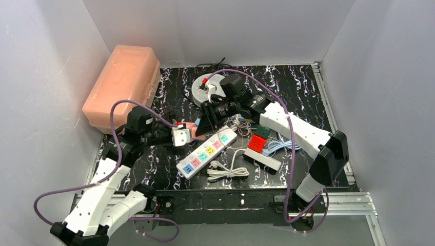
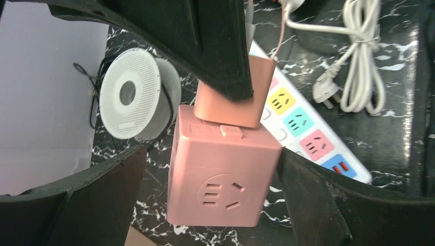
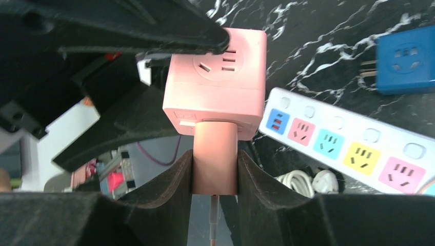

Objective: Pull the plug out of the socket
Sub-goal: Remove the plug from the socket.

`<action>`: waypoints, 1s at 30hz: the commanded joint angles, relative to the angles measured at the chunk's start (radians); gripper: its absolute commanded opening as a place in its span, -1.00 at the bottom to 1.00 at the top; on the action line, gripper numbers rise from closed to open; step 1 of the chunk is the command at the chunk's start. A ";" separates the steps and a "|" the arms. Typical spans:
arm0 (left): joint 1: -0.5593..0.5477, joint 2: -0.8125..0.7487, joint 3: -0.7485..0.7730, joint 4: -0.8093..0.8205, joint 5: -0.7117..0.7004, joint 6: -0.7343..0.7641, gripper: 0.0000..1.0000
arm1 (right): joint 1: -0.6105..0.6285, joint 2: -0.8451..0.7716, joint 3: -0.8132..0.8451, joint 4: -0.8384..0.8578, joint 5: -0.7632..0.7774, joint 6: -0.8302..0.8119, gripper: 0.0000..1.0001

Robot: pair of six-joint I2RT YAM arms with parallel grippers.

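My right claw (image 3: 215, 171) pinches the pink rectangular plastic plug (image 3: 216, 138), seated in a pink plastic cube socket (image 3: 218, 87); my left claw (image 2: 210, 159) gapes wide around it

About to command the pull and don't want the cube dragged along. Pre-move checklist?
1. Right gripper clamped on pink plug: ok, fingers pressed on both sides.
2. Left gripper bracing pink cube socket: not ok, jaws wide, gap on one side.
3. Plug seated in socket, not yet out: ok.
4. Slack in cord behind plug: cannot tell.
5. Clearance from cube to power strip: cannot tell.
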State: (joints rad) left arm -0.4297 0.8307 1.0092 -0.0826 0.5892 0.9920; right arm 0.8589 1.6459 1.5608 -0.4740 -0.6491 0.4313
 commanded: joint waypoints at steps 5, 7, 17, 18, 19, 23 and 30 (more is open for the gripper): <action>0.003 -0.037 -0.005 -0.132 0.169 0.125 0.96 | 0.006 -0.092 -0.016 0.098 -0.238 -0.065 -0.97; 0.004 -0.036 -0.019 -0.129 0.173 0.163 0.97 | 0.006 -0.090 -0.013 0.098 -0.251 -0.064 -0.97; 0.003 -0.017 -0.008 -0.062 0.171 0.231 0.92 | 0.007 -0.070 0.003 0.062 -0.251 -0.071 -0.97; 0.003 -0.024 -0.010 -0.062 0.179 0.242 0.87 | 0.007 -0.064 0.005 0.055 -0.248 -0.075 -0.97; 0.003 -0.031 -0.012 -0.062 0.181 0.250 0.82 | 0.007 -0.061 0.006 0.049 -0.246 -0.077 -0.97; 0.003 -0.060 -0.024 -0.072 0.192 0.271 0.65 | 0.006 -0.053 0.000 0.052 -0.256 -0.082 -0.97; -0.002 -0.095 -0.056 -0.095 0.221 0.299 0.22 | 0.007 -0.016 0.047 0.061 -0.261 -0.059 -0.97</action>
State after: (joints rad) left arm -0.4290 0.7551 0.9783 -0.1463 0.7345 1.2587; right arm 0.8623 1.6100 1.5379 -0.4526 -0.8722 0.3645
